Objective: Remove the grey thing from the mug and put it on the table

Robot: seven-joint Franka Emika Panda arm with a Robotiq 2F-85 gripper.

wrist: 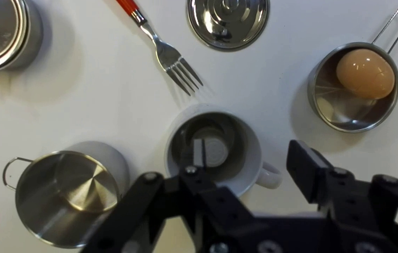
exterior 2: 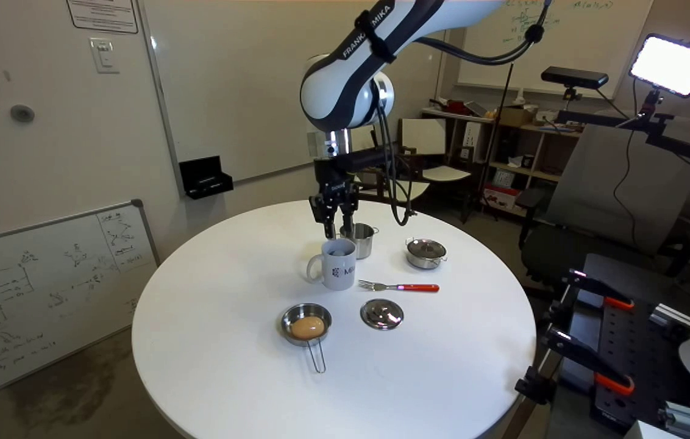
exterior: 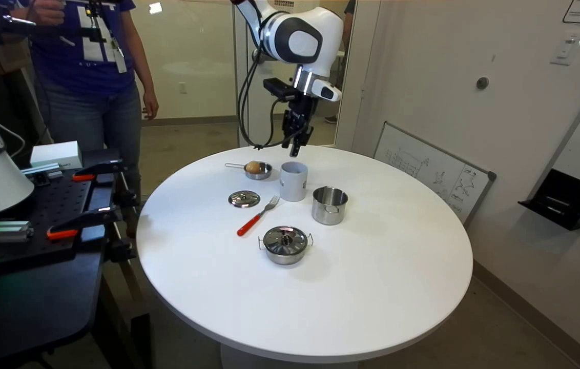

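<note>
The mug (exterior: 293, 184) stands upright on the white round table (exterior: 372, 287); it also shows in an exterior view (exterior 2: 339, 273) and in the wrist view (wrist: 236, 172), with its handle. A grey thing (exterior 2: 337, 252) shows faintly inside the mug. In the wrist view a pale round grey shape (wrist: 216, 151) lies deep in the mug; I cannot tell its full form. My gripper (wrist: 248, 158) is open and empty. It points down above the mug, apart from it, in both exterior views (exterior: 297, 147) (exterior 2: 339, 233). In the wrist view one finger overlaps the mug opening, the other lies beyond the handle.
An open steel pot (exterior: 330, 206) stands close beside the mug. A lidded pot (exterior: 286, 246), a red-handled fork (exterior: 259, 216), a loose steel lid (exterior: 244, 199) and a small pan (exterior 2: 296, 314) holding a brown egg (exterior 2: 308, 328) lie around it. A person stands behind.
</note>
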